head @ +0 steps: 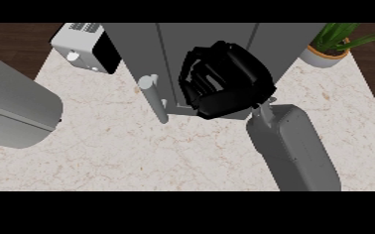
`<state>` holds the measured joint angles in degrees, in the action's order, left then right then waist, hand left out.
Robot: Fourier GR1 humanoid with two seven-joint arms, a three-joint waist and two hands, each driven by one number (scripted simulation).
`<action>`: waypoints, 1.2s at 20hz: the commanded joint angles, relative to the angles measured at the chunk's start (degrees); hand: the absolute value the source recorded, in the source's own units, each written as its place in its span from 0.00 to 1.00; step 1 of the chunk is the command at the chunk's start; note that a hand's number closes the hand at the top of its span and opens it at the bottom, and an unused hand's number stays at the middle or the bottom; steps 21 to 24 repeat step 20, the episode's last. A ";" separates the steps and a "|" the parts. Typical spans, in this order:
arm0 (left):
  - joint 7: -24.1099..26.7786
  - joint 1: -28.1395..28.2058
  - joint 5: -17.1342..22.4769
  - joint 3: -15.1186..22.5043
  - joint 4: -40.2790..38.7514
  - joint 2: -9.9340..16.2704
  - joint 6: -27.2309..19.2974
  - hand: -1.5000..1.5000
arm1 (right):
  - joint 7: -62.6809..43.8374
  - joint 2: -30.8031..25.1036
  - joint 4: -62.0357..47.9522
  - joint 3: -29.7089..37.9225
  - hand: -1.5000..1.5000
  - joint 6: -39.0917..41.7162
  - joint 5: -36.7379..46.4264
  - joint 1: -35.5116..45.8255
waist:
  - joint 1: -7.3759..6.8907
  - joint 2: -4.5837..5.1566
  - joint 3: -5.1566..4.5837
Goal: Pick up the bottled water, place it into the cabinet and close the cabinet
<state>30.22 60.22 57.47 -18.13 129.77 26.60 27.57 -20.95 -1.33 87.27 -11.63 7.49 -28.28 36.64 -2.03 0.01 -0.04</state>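
A toaster [84,47] at ten o'clock, a potted plant [331,44] at two. The right hand [223,79] – fingers curled, contents hidden – covers the cabinet [183,44]; its handle [154,99] points toward six. Bottle unseen.

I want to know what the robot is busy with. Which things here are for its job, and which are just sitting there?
For the job:
- cabinet
- cabinet handle
- right hand, fingers curled, in front of the cabinet
- bottled water: cannot be seen

Just sitting there:
- toaster
- potted plant
- counter
- big grey shape at the left edge, too little showing to name
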 commanded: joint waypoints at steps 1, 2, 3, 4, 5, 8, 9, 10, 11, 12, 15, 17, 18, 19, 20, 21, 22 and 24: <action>-1.14 -0.30 -0.09 -1.79 -1.15 -2.68 2.89 0.00 | 3.64 0.53 -9.01 2.98 1.00 2.99 0.69 5.20 | 0.51 0.08 0.05; -1.69 0.14 -1.51 -0.45 0.21 -3.28 3.08 0.00 | 1.11 -1.31 -10.25 4.06 1.00 4.47 -0.35 8.00 | 0.38 0.11 0.05; -3.42 -1.72 1.61 -2.47 0.05 -0.85 0.00 0.00 | 2.46 -1.09 -12.91 6.08 1.00 5.09 -1.17 10.60 | 0.51 0.32 0.06; -2.21 0.45 0.81 -2.53 -1.37 -2.51 3.84 0.00 | 4.79 -2.68 -15.48 6.14 1.00 8.51 -0.79 8.43 | -0.07 0.28 0.06; -4.91 -3.92 2.36 -2.00 0.13 -0.54 -1.61 0.00 | 5.63 0.58 -16.21 4.53 1.00 6.16 0.94 10.10 | 0.72 0.42 0.06; -3.44 1.46 2.23 -4.05 -1.27 -3.42 6.20 0.00 | 3.75 -0.94 -16.80 5.30 1.00 7.55 0.35 10.76 | -0.22 0.11 0.05; -5.07 -0.09 3.66 -4.36 -0.93 -1.68 3.91 0.00 | 2.74 1.22 -16.50 3.98 1.00 4.35 0.95 13.19 | 0.06 0.20 0.04; -4.71 0.79 4.87 -5.27 -0.13 -1.76 4.54 0.00 | 3.55 -0.01 -19.41 5.73 1.00 6.66 0.57 13.09 | -0.54 0.37 0.06; -4.94 1.86 3.14 -3.81 2.21 -3.55 4.21 0.00 | 1.39 1.23 -17.93 4.92 1.00 4.15 0.11 15.45 | -0.77 0.23 0.05; -5.73 0.63 5.86 -6.39 -0.97 -0.40 5.58 0.00 | 4.25 1.23 -19.27 4.92 1.00 5.84 0.26 13.72 | -0.55 0.40 0.04; -6.38 -0.23 5.47 -5.25 1.62 -1.42 3.82 0.00 | 3.24 1.23 -20.40 4.89 1.00 7.94 -3.75 15.39 | -0.98 0.63 0.08; -6.67 -0.06 5.35 -5.49 0.03 -1.56 5.38 0.00 | 2.96 1.21 -19.62 3.47 1.00 6.01 -4.34 16.34 | -1.26 0.49 0.02; -6.58 -1.60 2.81 -3.75 -0.42 -2.71 5.21 0.00 | 1.70 1.21 -20.38 5.34 1.00 7.40 -4.95 16.89 | -0.94 0.59 0.00; -7.31 -0.41 2.80 -2.99 0.64 -3.35 5.25 0.00 | 2.84 1.21 -19.56 3.89 1.00 5.93 -5.14 15.85 | -1.08 0.46 0.02; -7.50 -2.17 2.43 -3.37 -0.07 -3.08 3.95 0.00 | 3.12 1.20 -18.77 0.96 1.00 5.86 -5.40 15.38 | -0.71 0.46 0.01; -7.50 -2.17 2.43 -3.37 -0.07 -3.08 3.95 0.00 | 3.12 1.20 -18.77 0.96 1.00 5.86 -5.40 15.38 | -0.71 0.46 0.01; -7.50 -2.17 2.43 -3.37 -0.07 -3.08 3.95 0.00 | 3.12 1.20 -18.77 0.96 1.00 5.86 -5.40 15.38 | -0.71 0.46 0.01; -7.50 -2.17 2.43 -3.37 -0.07 -3.08 3.95 0.00 | 3.12 1.20 -18.77 0.96 1.00 5.86 -5.40 15.38 | -0.71 0.46 0.01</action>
